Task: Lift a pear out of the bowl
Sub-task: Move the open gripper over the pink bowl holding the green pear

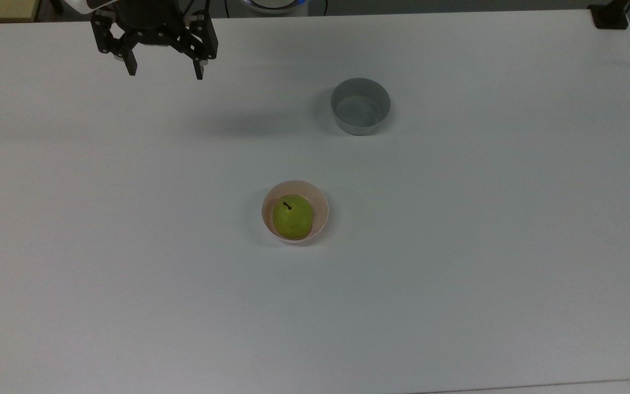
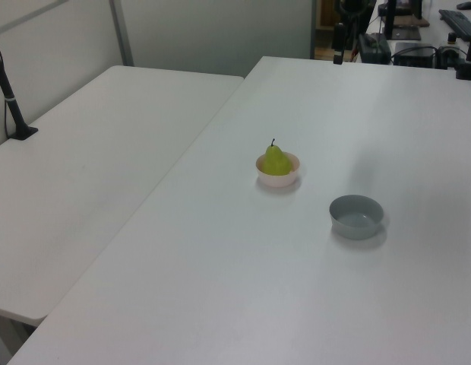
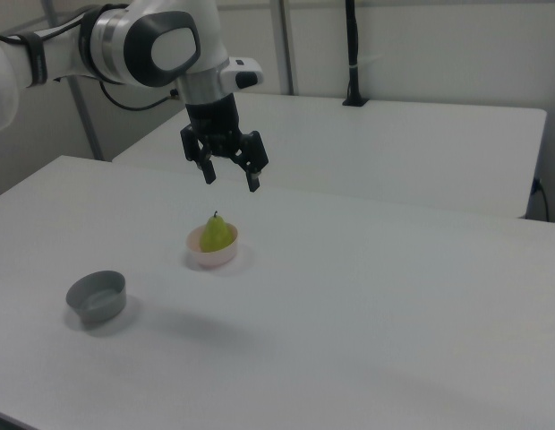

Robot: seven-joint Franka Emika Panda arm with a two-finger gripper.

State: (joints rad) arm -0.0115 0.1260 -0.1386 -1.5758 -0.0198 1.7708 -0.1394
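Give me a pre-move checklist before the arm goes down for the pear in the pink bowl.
1. Small yellow-green pear sits inside the pale pink round bowl, stem up: ok.
2. Black two-finger gripper open, holding nothing: ok.
3. Gripper lined up over the pear: not ok; in the top view it hangs near the table's far edge, toward the top view's left.
4. Grey straight-walled bowl stands apart from the pink bowl: ok.
5. White table bare between gripper and pear: ok.
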